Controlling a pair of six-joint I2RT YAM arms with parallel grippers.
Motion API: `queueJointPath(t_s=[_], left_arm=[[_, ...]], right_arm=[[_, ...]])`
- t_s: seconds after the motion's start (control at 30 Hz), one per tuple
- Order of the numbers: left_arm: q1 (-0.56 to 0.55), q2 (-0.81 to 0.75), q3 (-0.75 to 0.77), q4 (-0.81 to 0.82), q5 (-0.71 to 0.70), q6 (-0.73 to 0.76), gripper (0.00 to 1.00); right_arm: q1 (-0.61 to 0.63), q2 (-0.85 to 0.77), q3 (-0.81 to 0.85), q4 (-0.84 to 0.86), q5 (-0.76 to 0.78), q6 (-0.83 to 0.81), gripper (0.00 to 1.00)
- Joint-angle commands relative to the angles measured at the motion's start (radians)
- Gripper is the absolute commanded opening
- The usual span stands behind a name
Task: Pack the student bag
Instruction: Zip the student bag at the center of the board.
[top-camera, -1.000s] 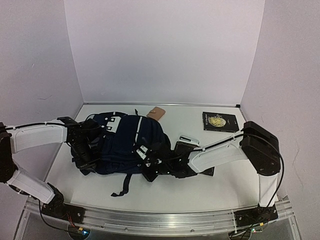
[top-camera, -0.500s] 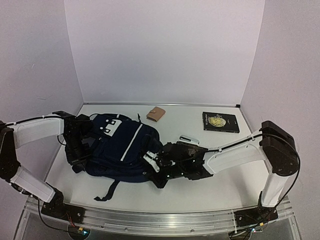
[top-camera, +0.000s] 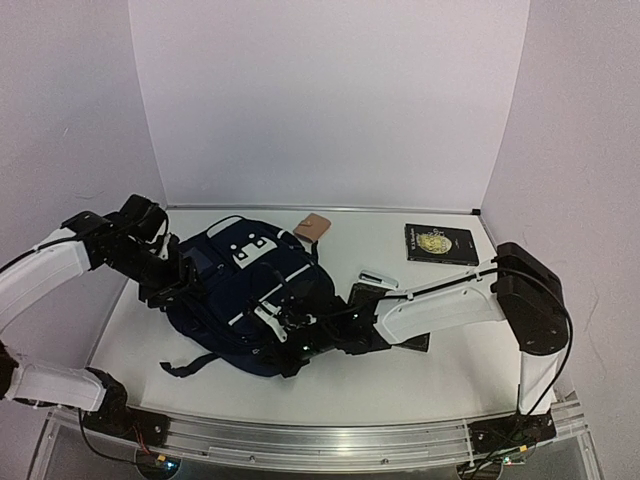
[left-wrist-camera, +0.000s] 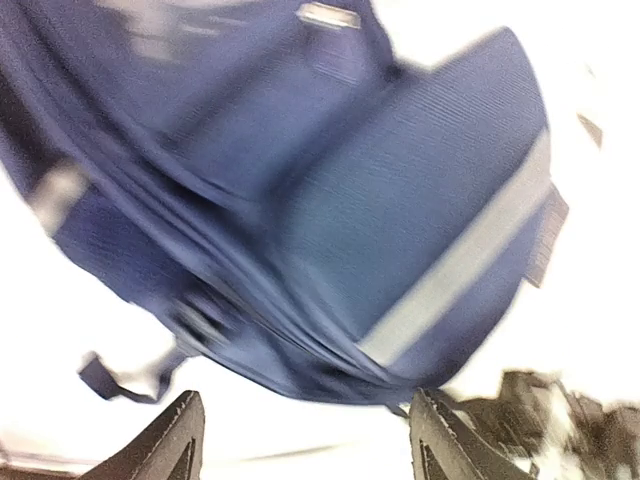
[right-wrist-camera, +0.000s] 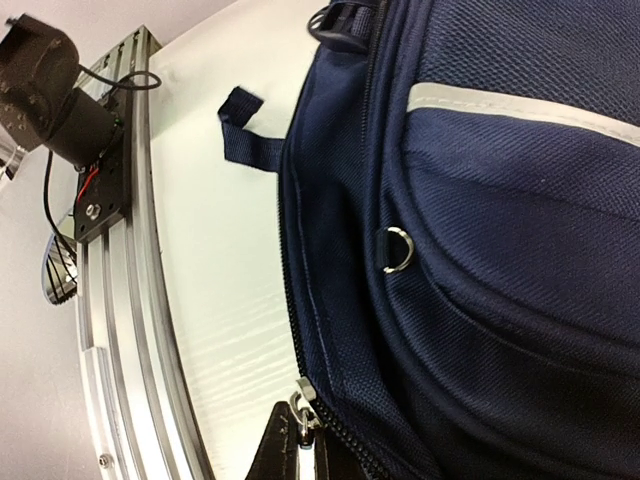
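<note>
**Grippers.** The right gripper (right-wrist-camera: 303, 447) has its fingers pressed together on the metal zip pull (right-wrist-camera: 302, 408) at the bag's near edge. The left gripper (left-wrist-camera: 306, 400) has its fingers (left-wrist-camera: 180, 440) standing apart with nothing between them. That view is blurred.

**Task item.** The student bag (top-camera: 245, 300) lies flat on the white table (top-camera: 420, 380) between the two grippers. It is just beyond the left fingers and directly ahead of the right ones.
- The fabric is a navy-blue weave.
- A small metal D-ring (right-wrist-camera: 397, 250) sits on a seam just ahead of the pinched pull.
- Past the ring, a grey stripe (right-wrist-camera: 520, 105) crosses the front panel.
- A navy strap loop (right-wrist-camera: 243, 135) trails onto the table, to the left of the right fingers.
- At the bag's far end is a white patch (top-camera: 252, 247) with two dark slots.

**Surface.**
- An aluminium rail (top-camera: 330, 440) runs along the table's near edge, on the near side of both grippers.
- Behind the right fingers, partly under that forearm, lies a flat black object (top-camera: 372, 297). I cannot tell what it is.
- A small white item (top-camera: 378, 277) lies just beyond the black object.
- A small tan object (top-camera: 313, 227) rests beside the bag's far end.
- A black book (top-camera: 440, 243) with a gold emblem lies well to the right of the right fingers.

**Room.** Plain pale walls (top-camera: 330, 100) enclose the table on three sides.
</note>
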Motion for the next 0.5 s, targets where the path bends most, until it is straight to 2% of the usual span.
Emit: queueJointPath(t_s=[0.0, 0.07, 0.17, 0.3, 0.47], left_arm=[[-0.123, -0.124, -0.147, 0.115, 0.071, -0.204, 0.71], [-0.145, -0.166, -0.233, 0.206, 0.070, -0.301, 0.71], [-0.151, -0.176, -0.284, 0.285, 0.060, -0.355, 0.72], [-0.173, -0.060, -0.296, 0.315, 0.088, -0.378, 0.73], [-0.219, 0.008, -0.299, 0.332, 0.008, -0.438, 0.73]], right_arm=[[-0.011, 0.021, 0.105, 0.068, -0.017, 0.029, 0.00], [-0.011, 0.040, 0.141, 0.068, -0.019, 0.042, 0.00], [-0.011, 0.063, 0.185, 0.068, -0.021, 0.049, 0.00], [-0.010, 0.087, 0.214, 0.068, -0.015, 0.059, 0.00], [-0.005, 0.087, 0.220, 0.072, -0.032, 0.074, 0.00]])
